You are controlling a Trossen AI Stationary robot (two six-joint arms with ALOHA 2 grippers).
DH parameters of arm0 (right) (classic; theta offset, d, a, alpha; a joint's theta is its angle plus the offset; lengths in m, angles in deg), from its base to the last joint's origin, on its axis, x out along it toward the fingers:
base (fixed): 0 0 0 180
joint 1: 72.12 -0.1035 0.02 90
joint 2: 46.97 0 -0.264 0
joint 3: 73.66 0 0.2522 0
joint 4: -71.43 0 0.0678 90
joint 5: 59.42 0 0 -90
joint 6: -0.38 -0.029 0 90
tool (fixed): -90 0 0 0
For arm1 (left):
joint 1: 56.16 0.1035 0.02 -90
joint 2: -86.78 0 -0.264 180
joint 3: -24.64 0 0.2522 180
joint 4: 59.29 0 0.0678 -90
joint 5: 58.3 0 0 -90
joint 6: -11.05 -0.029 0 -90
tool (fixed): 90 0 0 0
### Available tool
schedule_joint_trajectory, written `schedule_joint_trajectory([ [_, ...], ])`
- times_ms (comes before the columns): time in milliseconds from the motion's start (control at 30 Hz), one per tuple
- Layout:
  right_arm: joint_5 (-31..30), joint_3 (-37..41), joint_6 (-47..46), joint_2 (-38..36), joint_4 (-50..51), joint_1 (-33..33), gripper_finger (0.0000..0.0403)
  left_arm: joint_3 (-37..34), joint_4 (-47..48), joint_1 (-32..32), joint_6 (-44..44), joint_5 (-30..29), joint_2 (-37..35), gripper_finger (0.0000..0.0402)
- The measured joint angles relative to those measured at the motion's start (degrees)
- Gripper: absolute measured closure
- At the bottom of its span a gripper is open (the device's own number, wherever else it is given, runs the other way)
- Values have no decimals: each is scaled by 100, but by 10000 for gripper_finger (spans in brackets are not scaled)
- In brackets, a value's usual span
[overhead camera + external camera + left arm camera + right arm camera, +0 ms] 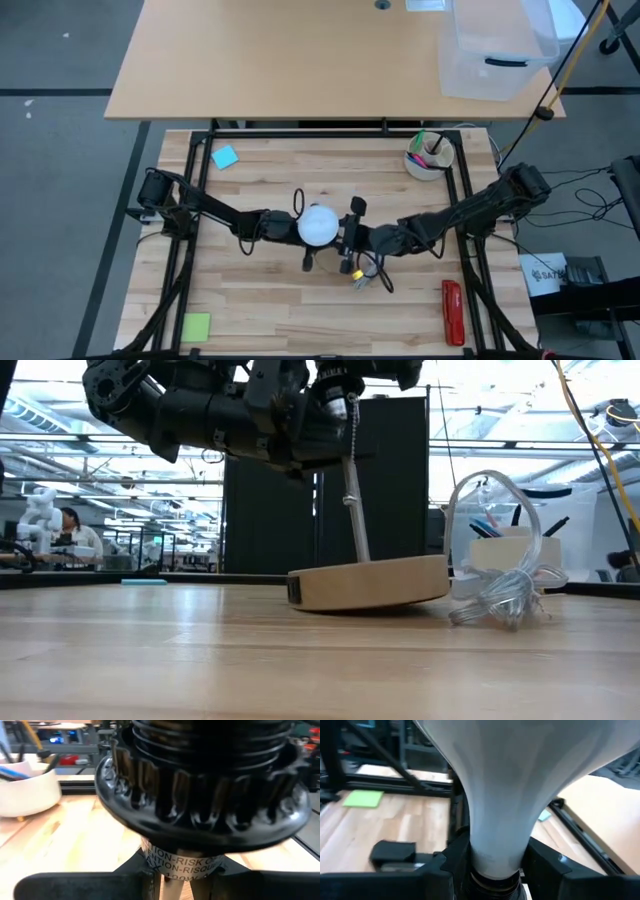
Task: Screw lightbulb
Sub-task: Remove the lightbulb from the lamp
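The white lightbulb [318,225] stands globe up over the lamp's black ribbed socket [200,795], between my two grippers at the table's middle. The socket sits atop a thin leaning rod [353,510] that rises from the round wooden base [370,585], which rests on the table, slightly tilted. My left gripper [290,228] is shut on the socket from the left. My right gripper [340,235] is shut on the bulb from the right. Both are well above the tabletop. In the high view the bulb and grippers hide part of the base. My left gripper pinches the socket's labelled lower barrel [180,862], just under the wide ribbed collar, between its two fingers [135,880]. The fingers come level from the table's left. The socket stands upright on its rod above the wooden base. My right gripper pinches the bulb's tapering neck [495,840] between its two fingers [445,865], just above the dark ringed part [492,882] below it. The fingers come level from the table's right. The bulb stands upright, globe up, over the socket.
The lamp's clear cord [500,595] lies coiled right of the base, and shows near the table's middle [365,275]. A white cup of pens [428,155] stands far right. A blue note [224,156], a green note [196,326] and a red object [452,310] lie about.
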Motion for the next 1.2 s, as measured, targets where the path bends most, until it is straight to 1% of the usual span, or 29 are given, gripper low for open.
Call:
schedule_joint_trajectory([
  [200, 950, -2, 403, -116, 160, 144, 260, -4, 21, 0, -184, 333, 0, 336],
  [300, 1527, 2, 569, -210, 264, 260, 260, -4, 31, 7, -185, 630, 7, 336],
  [500, 2473, 4, 637, -347, 419, 574, 259, -7, 50, 8, -93, 766, 13, 336],
  [600, 3103, 15, 773, -360, 386, 747, 259, -11, 72, 17, -99, 984, 15, 336],
  [767, 3998, 15, 821, -360, 358, 1064, 259, -11, 104, 33, -78, 1071, 17, 337],
  [1033, 5660, 28, 954, -334, 176, 1633, 259, 2, 211, 189, -19, 1388, 22, 337],
  [1200, 6331, 31, 999, -329, 107, 1928, 259, 7, 291, 289, 24, 1432, 17, 337],
])
